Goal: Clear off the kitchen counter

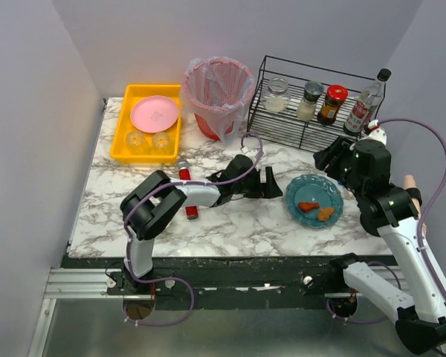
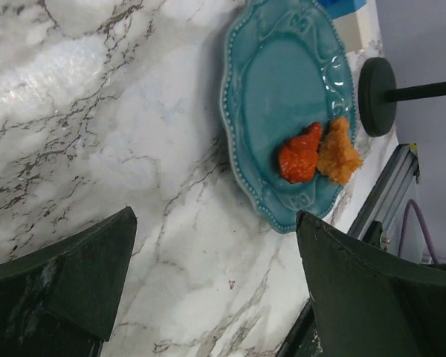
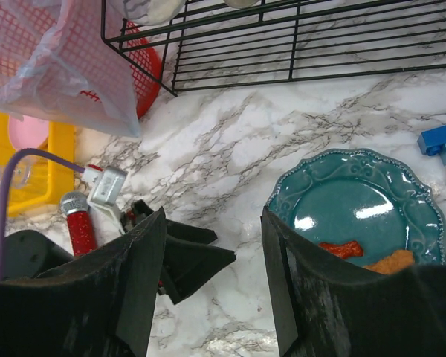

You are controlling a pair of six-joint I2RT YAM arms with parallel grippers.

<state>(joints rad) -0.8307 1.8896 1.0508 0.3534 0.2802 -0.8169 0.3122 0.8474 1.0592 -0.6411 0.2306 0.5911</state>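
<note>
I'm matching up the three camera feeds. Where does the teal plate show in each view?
Top external: teal plate right of centre on the marble counter.
Left wrist: upper right, food at its lower edge.
Right wrist: lower right.
Shared landmark: the red and orange food pieces on it.

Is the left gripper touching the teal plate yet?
Apart. The left wrist view shows bare marble between the open left gripper and the teal plate.
</note>
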